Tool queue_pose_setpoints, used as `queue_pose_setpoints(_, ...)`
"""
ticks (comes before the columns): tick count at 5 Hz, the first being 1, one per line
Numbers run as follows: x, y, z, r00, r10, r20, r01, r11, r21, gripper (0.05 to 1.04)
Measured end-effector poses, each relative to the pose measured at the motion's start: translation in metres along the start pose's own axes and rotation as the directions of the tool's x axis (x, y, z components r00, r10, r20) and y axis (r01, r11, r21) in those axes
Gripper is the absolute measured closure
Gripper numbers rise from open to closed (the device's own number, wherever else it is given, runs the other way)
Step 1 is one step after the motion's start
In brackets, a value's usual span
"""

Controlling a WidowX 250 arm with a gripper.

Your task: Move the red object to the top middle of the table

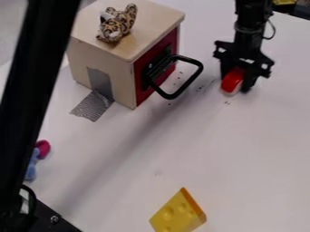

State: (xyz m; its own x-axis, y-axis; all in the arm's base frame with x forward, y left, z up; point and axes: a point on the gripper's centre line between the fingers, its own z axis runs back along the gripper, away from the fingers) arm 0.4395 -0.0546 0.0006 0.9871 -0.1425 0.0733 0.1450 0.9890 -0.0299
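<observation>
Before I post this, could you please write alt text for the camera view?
A black two-finger gripper holds a red object at the upper right of a white table. To its left, a leopard-spotted toy sits on a wooden box with a red side and black handle; a yellow toy cheese wedge lies near the bottom edge.

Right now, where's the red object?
Camera view, upper right: the red object is in the gripper, right of the black handle on the box.
</observation>
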Motion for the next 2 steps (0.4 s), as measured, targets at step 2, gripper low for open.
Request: queue_pose_setpoints(2,0.0287,-0.0065,-0.001,0.999,-0.05,0.015,0.05,0.999,0.016,0.445)
